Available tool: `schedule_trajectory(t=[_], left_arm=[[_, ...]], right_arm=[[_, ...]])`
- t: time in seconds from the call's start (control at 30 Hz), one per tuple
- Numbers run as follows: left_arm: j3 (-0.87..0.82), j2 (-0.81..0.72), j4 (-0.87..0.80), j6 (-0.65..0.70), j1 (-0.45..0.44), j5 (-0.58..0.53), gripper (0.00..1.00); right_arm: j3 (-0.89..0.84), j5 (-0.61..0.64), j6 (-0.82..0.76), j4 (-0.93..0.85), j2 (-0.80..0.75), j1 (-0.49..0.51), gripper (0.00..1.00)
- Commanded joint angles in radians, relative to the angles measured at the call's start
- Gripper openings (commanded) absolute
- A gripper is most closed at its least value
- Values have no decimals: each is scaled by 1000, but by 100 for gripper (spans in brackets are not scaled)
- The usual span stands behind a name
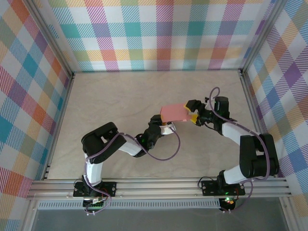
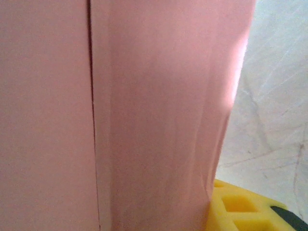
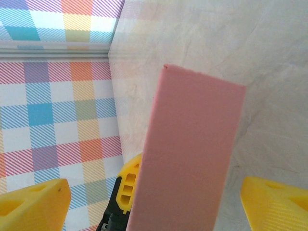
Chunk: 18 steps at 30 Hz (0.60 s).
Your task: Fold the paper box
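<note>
Salmon-pink card: the paper box (image 1: pixel 174 113) is thin, light and easily creased; take it by its stiffer folded edges, not the flat panels.
Position: raised over the middle of the table (image 1: pixel 120 96), between the two grippers.
Left gripper (image 1: pixel 165 125): pinching the box's near end, by judgement.
Right gripper (image 1: pixel 194 117): spread, its yellow fingers (image 3: pixel 33 202) either side of the box and apart from it.
Left wrist view: a seam (image 2: pixel 91 120) runs down one panel, not visible from above.

The paper box (image 1: pixel 174 113) is salmon-pink, closed, flat rectangular.
</note>
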Motion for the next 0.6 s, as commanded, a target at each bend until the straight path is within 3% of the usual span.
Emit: schedule_trajectory(t=[0.0, 0.3, 0.57], left_arm=[[4, -97, -246, -101, 12, 72, 35], [115, -266, -847, -286, 37, 276, 36], [335, -265, -1318, -326, 74, 430, 37]], right_arm=[[28, -15, -66, -71, -56, -47, 91], [142, 194, -510, -536, -264, -66, 91], [172, 234, -724, -688, -419, -55, 87]])
